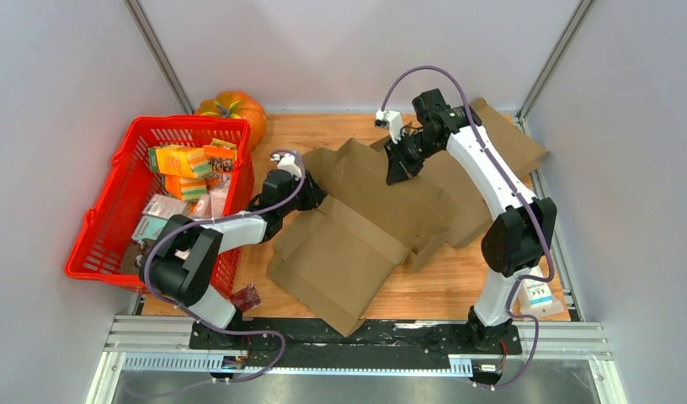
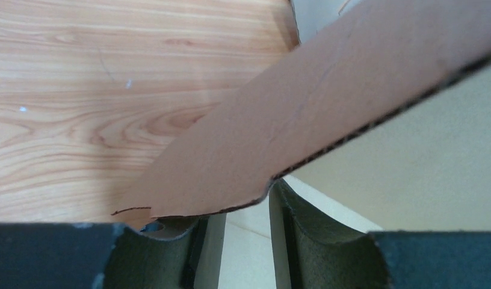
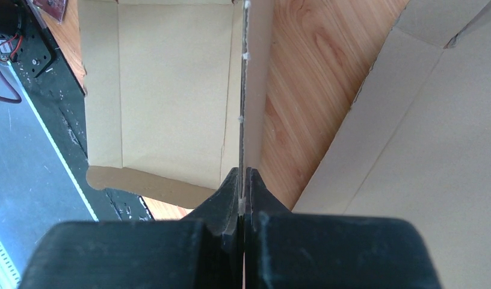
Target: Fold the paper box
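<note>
The brown corrugated cardboard box (image 1: 357,231) lay opened out and partly flattened across the middle of the light wooden table (image 1: 458,290), with its flaps splayed towards both arms. The right gripper (image 3: 243,176) was pressed together on the thin edge of a raised panel (image 3: 258,72) at the far side of the box, with the board pinched edge-on between the two pads. The left gripper (image 2: 237,211) stood spread at the box's left side. A brown flap (image 2: 303,114) crossed just above its fingertips, and no pinch on it was evident.

The board appeared light and stiff across each panel but free to hinge along its scored creases. A single grip would therefore probably swing one flap rather than shift the whole box. The plain paper face looked low in friction, so a shallow edge grip could slip or crush the fluting. Holds were best taken deep on a flap, close to a crease, with the other arm bracing the neighbouring panel. The red plastic basket (image 1: 113,219) stood just left of the box and could obstruct a wide sweep by the left arm.
</note>
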`<state>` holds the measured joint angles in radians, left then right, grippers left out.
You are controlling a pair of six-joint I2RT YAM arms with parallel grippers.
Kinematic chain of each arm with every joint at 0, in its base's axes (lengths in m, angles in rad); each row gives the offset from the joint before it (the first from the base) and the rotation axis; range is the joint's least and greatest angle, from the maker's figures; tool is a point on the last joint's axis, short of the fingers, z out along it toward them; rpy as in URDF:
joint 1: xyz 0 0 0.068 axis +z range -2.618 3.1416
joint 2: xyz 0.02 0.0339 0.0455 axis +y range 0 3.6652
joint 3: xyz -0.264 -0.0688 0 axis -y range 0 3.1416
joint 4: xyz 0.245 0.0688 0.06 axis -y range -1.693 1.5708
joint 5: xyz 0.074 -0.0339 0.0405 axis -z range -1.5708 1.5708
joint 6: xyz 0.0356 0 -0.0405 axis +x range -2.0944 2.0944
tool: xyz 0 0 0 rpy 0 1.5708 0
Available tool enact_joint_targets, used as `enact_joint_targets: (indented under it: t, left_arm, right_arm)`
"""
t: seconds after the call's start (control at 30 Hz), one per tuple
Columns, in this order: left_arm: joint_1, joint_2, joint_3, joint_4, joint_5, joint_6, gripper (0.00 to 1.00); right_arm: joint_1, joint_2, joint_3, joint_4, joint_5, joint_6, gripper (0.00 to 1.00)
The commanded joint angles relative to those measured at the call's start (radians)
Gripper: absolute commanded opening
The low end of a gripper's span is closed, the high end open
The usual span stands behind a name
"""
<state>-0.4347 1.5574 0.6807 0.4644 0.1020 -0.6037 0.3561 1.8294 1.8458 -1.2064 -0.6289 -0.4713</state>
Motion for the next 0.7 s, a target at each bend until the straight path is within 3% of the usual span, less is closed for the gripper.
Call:
enact_joint_targets:
  t: [0.0,0.2,0.67]
  left_arm:
    - [-0.024,0.02,0.014,0.072,0.085,0.031,0.39]
    - [-0.064,0.021,0.01,0.069,0.084,0.041,0.31]
    - [-0.134,0.22,-0.087,0.282,0.048,-0.061,0.35]
  right_arm:
    - [0.011,-0.025,0.029,0.016,-0.017,-0.007,0.0]
    - [0.024,-0.027,0.021,0.021,-0.005,-0.006,0.0]
    - [0.107,-0.093,-0.109,0.159,0.141,0.077,0.0]
